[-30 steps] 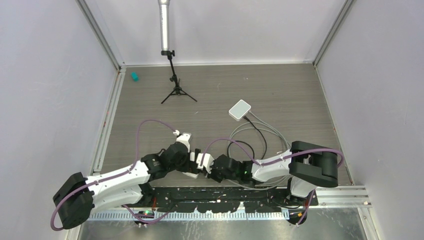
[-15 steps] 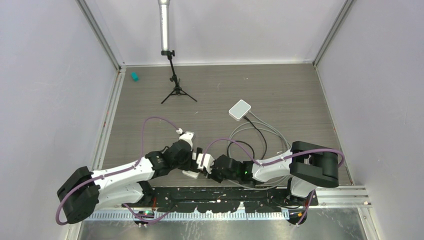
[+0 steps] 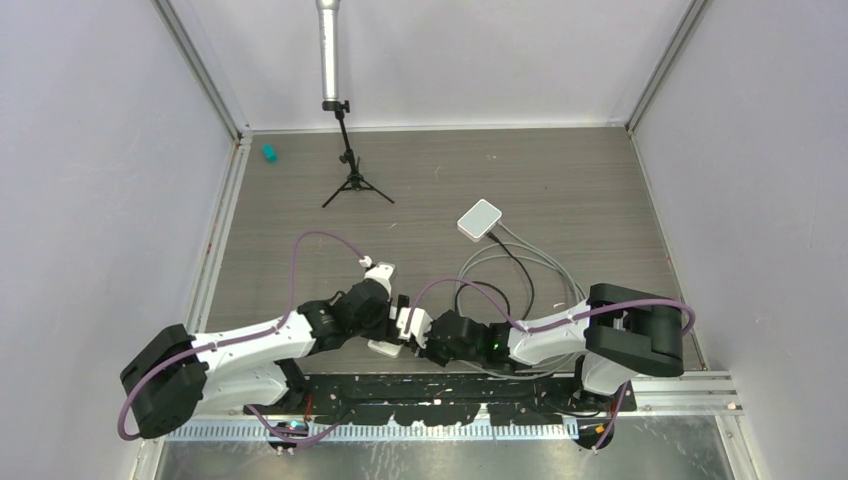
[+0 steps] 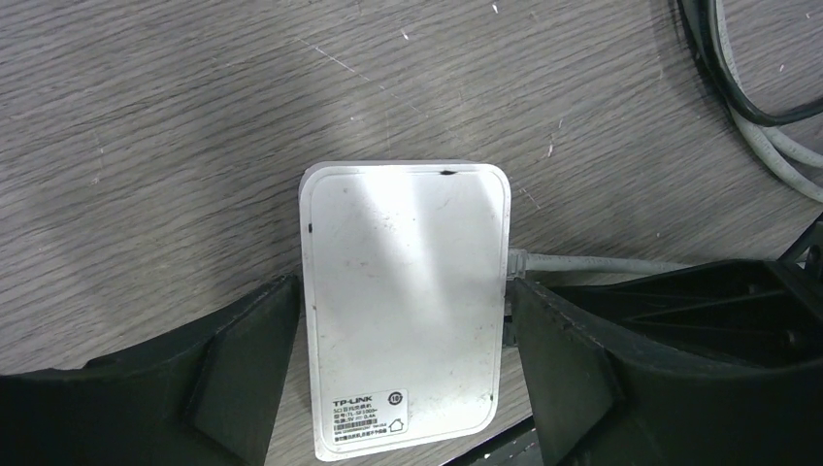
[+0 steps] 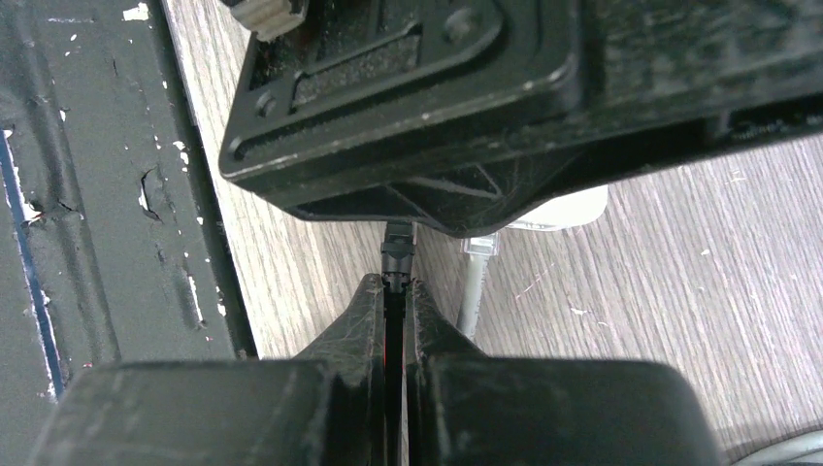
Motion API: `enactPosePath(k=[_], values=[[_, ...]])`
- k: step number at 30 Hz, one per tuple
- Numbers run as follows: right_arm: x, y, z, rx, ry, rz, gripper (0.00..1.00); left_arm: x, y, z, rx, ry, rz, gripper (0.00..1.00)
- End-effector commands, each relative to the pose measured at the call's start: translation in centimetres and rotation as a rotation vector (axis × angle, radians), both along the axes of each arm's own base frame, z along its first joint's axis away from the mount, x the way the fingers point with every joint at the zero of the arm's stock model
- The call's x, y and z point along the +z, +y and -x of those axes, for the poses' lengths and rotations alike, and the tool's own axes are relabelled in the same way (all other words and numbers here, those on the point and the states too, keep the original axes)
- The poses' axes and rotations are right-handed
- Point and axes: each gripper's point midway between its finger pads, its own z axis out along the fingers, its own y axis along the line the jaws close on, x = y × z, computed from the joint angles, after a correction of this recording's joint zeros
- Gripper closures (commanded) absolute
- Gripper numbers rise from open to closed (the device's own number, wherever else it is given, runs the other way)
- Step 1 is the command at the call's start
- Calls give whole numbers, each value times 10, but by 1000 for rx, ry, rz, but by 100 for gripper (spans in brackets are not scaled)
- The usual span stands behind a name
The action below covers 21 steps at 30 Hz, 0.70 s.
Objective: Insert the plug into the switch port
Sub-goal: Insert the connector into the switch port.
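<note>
On the desk [image 3: 560, 170], seen from above, the switch [image 3: 381, 349] lies at 7 o'clock from the middle. The left end effector [image 4: 403, 291] straddles it, one finger on either side. The right end effector [image 5: 396, 287], with the plug [image 5: 398, 254], is at the switch's 3 o'clock. A box [image 3: 480, 219] sits at 1 o'clock, cables [image 3: 505, 275] at 5, and a tripod [image 3: 352, 175] at 11.

A grey wood-grain table [image 3: 560, 180] fills the floor of the cell, with pale lavender walls [image 3: 100, 150] on three sides and metal rails [image 3: 200, 60] running up the far corners. A small black tripod [image 3: 354, 180] stands at 11 o'clock from the table's middle, carrying an upright silver pole [image 3: 328, 50]. A small teal object [image 3: 268, 152] lies by the left edge at 10 o'clock, well apart from the tripod. A black base plate [image 3: 400, 385] spans the 6 o'clock edge
</note>
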Motion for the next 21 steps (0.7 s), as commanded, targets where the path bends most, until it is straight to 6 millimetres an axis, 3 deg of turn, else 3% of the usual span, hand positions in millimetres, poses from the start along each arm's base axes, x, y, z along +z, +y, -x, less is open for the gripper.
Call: enactPosePath(k=[1,6,12,21], values=[[14,5,0,-1,-14,-50,99,-5,-1,4,-28,8,-42,18],[16,4,-1,-10,-18,-55,99,-11,-1,8,-43,8,-95,19],[17,1,-2,-21,-20,-56,100,-14,0,7,-35,8,-135,43],[12,-16,0,-39,-9,-19,100,-11,7,3,1,-11,-153,47]])
